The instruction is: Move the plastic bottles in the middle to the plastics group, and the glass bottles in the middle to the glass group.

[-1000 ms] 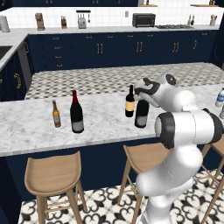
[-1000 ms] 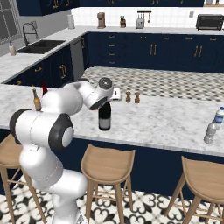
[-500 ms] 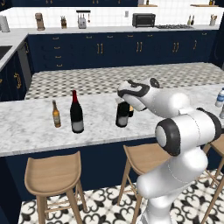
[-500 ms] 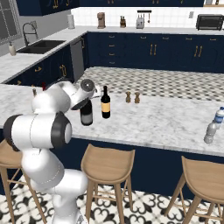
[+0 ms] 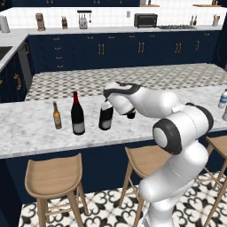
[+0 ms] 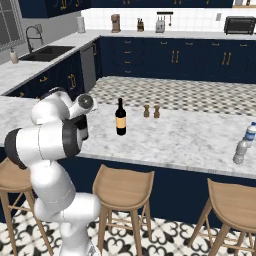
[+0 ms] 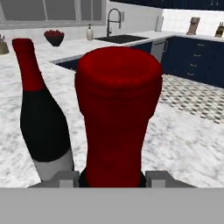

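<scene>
The claw (image 7: 112, 177) is squeezed shut on the red-topped wine bottle (image 7: 116, 113). The hand view shows another red-topped bottle (image 7: 41, 113) just beside the claw. The right base view shows the yellow-label bottle (image 6: 120, 118) standing on the surface (image 6: 190, 137), apart from the claw.

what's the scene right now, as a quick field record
surface: marble counter
gripper: shut on the neck of a red-topped wine bottle
bottle position: upright, just right of the glass group
glass group: amber beer bottle and tall red-topped wine bottle
left in the middle: wine bottle with cream-yellow label
plastics group: water bottle with blue cap
also on counter: two small shakers
</scene>
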